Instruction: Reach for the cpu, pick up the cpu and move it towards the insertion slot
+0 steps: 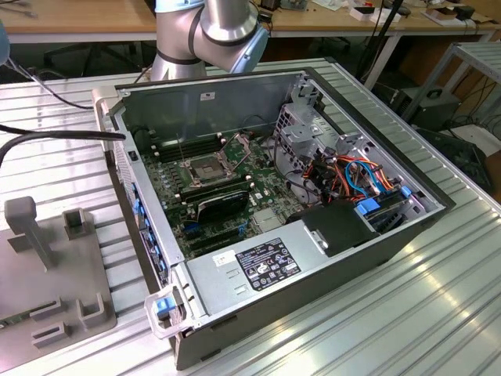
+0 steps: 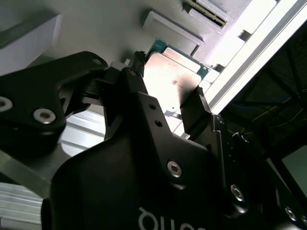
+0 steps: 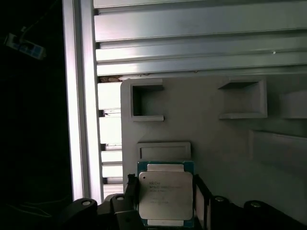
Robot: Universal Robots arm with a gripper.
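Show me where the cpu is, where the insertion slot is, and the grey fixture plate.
cpu (image 3: 165,194): first wrist view, centre of its silver face.
insertion slot (image 1: 203,167): exterior view, its dark centre.
grey fixture plate (image 1: 78,270): exterior view, bare flat surface.

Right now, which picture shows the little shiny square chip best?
The first wrist view: the small flat silver-beige square cpu faces the camera squarely, nearly all its metal lid in sight. The second wrist view shows the cpu at a slant, washed by glare. The exterior view takes in the open grey computer case.
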